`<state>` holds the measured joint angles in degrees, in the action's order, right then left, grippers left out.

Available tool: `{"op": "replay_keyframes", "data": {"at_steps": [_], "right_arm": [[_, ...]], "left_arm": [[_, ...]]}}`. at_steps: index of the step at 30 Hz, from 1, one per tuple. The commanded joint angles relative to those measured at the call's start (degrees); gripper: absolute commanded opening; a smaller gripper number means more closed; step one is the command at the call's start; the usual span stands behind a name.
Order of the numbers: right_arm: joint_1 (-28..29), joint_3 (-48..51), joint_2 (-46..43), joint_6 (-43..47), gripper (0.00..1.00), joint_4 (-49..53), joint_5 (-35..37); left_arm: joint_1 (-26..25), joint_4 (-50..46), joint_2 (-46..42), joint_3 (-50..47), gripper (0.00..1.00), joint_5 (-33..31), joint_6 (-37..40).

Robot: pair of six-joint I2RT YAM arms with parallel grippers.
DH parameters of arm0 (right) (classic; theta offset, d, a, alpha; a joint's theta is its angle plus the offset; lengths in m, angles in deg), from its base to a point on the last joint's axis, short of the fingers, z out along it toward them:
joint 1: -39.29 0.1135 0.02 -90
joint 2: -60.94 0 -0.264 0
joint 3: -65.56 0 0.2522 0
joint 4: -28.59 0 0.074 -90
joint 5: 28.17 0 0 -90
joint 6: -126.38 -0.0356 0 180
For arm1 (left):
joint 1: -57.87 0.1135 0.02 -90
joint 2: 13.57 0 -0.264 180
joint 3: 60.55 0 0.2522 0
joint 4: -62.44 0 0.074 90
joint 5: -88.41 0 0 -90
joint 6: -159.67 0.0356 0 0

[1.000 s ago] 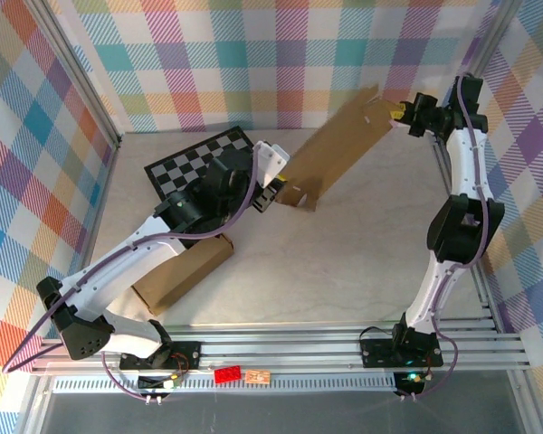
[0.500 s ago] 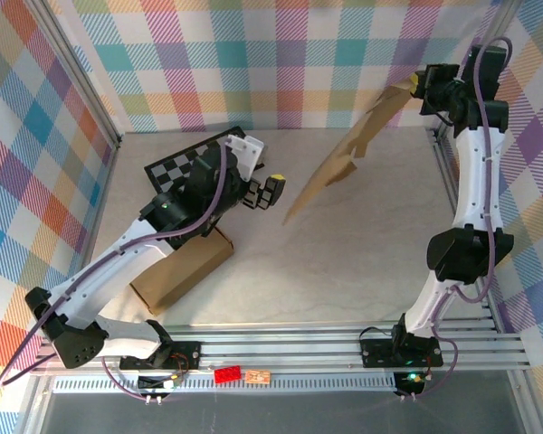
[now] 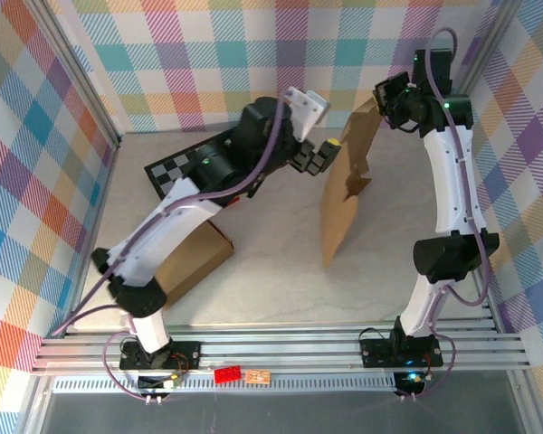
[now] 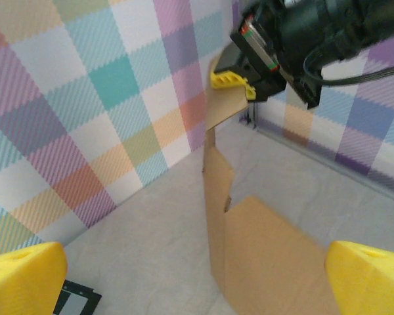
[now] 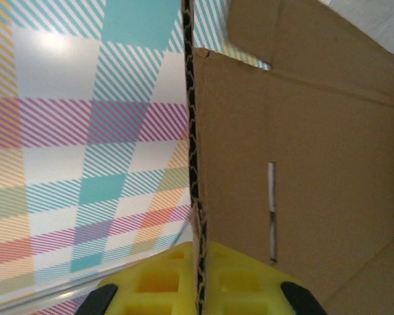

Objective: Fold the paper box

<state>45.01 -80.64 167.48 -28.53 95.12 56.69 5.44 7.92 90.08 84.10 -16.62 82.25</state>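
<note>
High above the table, the right claw is pinched tight on the top edge of the flat paper box. It has lifted the box, so it now hangs straight down. The left claw has let go, opened wide and come up beside the box. Only 1 claw holds it, so the folding is still to do.

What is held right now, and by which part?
Right gripper pinches the flat cardboard box by its top flap edge; left gripper is open, holding nothing.
</note>
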Motion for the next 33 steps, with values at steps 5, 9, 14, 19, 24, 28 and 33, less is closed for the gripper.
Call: {"op": "replay_keyframes", "data": {"at_steps": [5, 9, 14, 19, 24, 28, 33], "right_arm": [[3.53, -0.88, -3.31, 6.61, 0.00, 3.36, 3.49], [5.12, -0.06, -4.44, 6.82, 0.00, 3.72, 3.40], [6.62, 0.12, -4.98, 5.43, 0.00, 4.66, 1.84], [8.07, 0.86, -6.19, 4.45, 0.00, 4.97, 1.31], [8.61, 2.61, -7.39, 3.26, 0.00, 5.06, -0.29], [8.87, 4.68, -8.86, 2.77, 0.00, 4.18, -0.65], [8.85, 4.79, -8.97, 2.32, 0.00, 4.19, -1.48]], "left_arm": [[-0.68, 2.37, 7.48, 5.69, 1.00, -6.12, 6.96], [-0.75, 7.51, 9.32, 6.92, 1.00, -6.00, 11.10], [-1.69, 10.47, 12.24, 7.70, 1.00, -5.38, 18.44], [-1.72, 14.43, 14.88, 7.02, 0.88, -9.22, 22.92], [-1.50, 18.35, 17.78, 8.46, 0.82, -13.43, 25.37], [-1.37, 19.12, 19.66, 10.19, 0.77, -13.45, 26.40], [-1.28, 18.81, 20.43, 10.61, 0.51, -12.42, 26.27]]}}
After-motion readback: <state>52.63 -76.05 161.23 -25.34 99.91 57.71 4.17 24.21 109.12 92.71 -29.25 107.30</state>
